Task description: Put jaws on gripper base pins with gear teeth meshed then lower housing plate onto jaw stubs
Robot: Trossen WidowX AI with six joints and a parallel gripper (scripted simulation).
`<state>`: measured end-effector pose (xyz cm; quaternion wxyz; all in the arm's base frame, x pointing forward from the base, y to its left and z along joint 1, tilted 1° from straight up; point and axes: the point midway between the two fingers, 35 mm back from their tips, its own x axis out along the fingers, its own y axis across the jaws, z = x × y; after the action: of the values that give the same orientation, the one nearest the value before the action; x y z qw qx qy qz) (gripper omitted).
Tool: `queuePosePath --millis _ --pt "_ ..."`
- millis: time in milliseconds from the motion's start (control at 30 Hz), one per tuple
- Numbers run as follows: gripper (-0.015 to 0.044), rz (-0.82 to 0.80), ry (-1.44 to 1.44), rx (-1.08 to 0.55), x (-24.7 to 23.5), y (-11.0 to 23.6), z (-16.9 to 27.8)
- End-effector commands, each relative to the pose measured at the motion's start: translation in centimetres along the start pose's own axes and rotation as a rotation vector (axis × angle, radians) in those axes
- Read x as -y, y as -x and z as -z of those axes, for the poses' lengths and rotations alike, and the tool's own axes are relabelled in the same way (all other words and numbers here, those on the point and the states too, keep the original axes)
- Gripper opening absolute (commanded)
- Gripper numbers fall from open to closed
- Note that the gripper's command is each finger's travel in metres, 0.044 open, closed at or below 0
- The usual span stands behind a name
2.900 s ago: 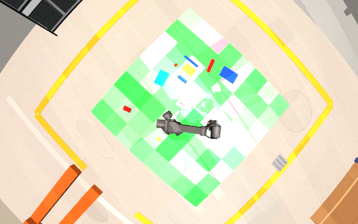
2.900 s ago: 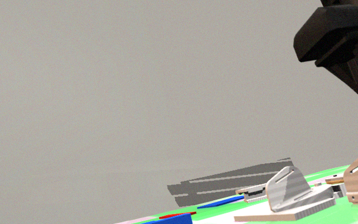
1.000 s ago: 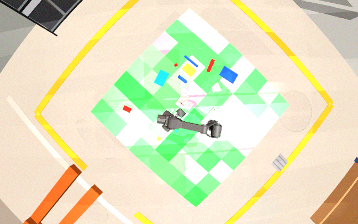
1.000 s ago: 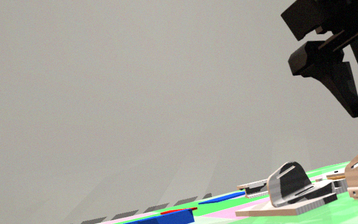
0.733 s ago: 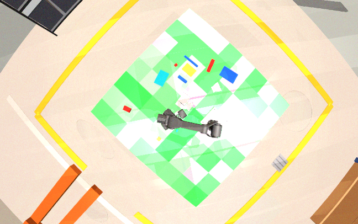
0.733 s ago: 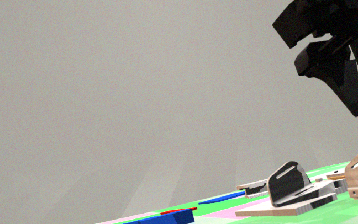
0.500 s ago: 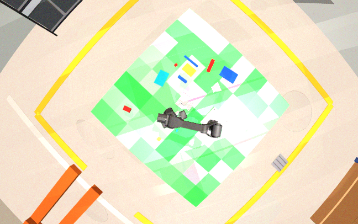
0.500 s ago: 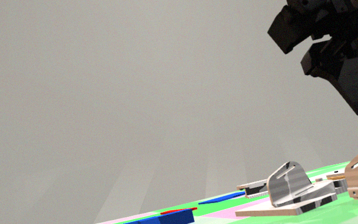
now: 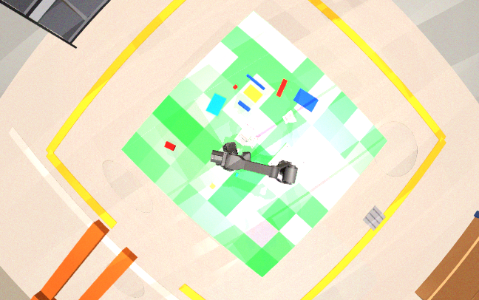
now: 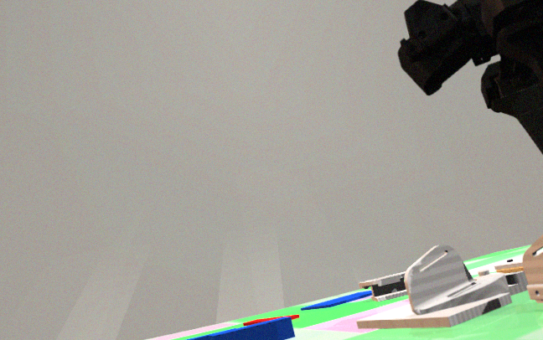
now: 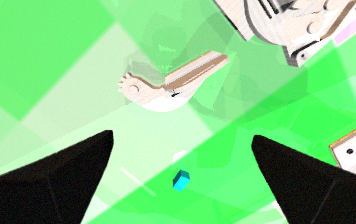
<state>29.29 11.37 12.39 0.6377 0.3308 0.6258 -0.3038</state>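
Observation:
A loose pale jaw (image 11: 160, 95) with gear teeth at its left end lies on the mat, ahead of my fingertips in the wrist view; a slotted jaw also shows at the right edge of the exterior view (image 10: 533, 272). The gripper base (image 10: 402, 321) carries a jaw (image 10: 437, 276) with an upright slotted face; this group is partly cut off at the wrist view's upper right. My gripper (image 11: 184, 138) is open and empty, high above the mat. A pale piece with a hole (image 11: 344, 154) is cut off at the right edge; I cannot tell whether it is the housing plate.
A small cyan block (image 11: 181, 180) lies between the fingers' lines of sight, below them on the mat. The top view shows a yellow block (image 9: 253, 93), blue bars (image 9: 256, 82) (image 9: 244, 106), a cyan block (image 9: 216, 104), a red bar (image 9: 282, 88) and a blue block (image 9: 306, 100).

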Motion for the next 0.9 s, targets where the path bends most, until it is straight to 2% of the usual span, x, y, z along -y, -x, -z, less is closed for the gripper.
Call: queuePosePath --millis 0,867 --pt "0.044 0.0 -0.109 -0.001 0.1 0.1 -0.2" --pt "0.044 0.001 -0.74 0.0 0.5 0.4 -1.2"
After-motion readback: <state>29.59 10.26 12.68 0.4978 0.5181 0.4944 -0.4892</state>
